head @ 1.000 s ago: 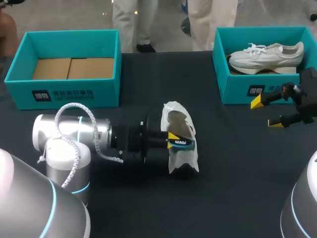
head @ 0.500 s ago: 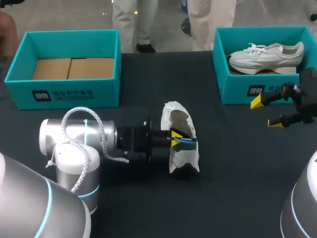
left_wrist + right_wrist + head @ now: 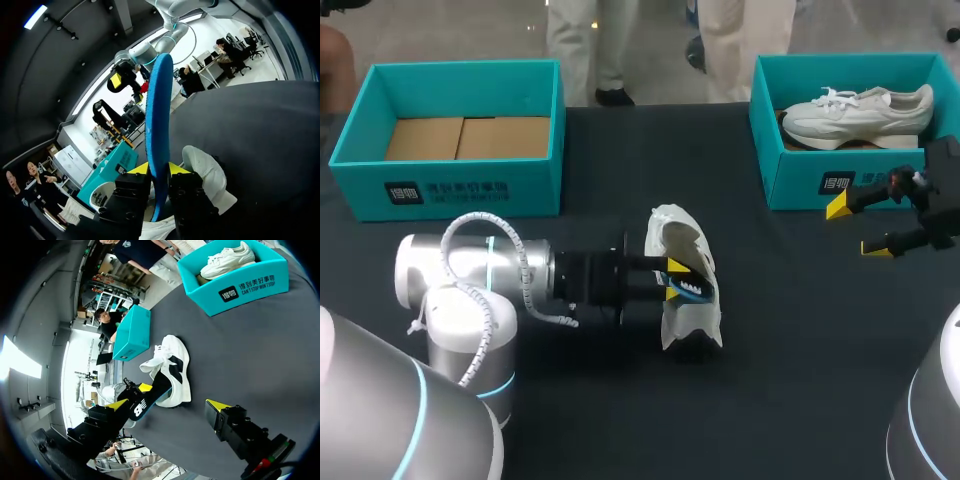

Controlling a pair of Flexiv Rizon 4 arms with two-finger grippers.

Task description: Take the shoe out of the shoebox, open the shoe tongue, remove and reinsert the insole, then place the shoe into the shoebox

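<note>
At the shoe (image 3: 678,235) opening, the left gripper (image 3: 672,281) clamps the insole (image 3: 158,115). Well right of the shoe, the right gripper (image 3: 857,228) holds its fingers apart.

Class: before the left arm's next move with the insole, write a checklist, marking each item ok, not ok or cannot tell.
1. left gripper shut on the insole: ok.
2. Insole lined up with the opening of the shoe: cannot tell.
3. Shoe braced by a second grip: not ok; the right gripper stands open, apart from it, by the right shoebox.
4. left shoebox free to take the shoe: ok.
</note>
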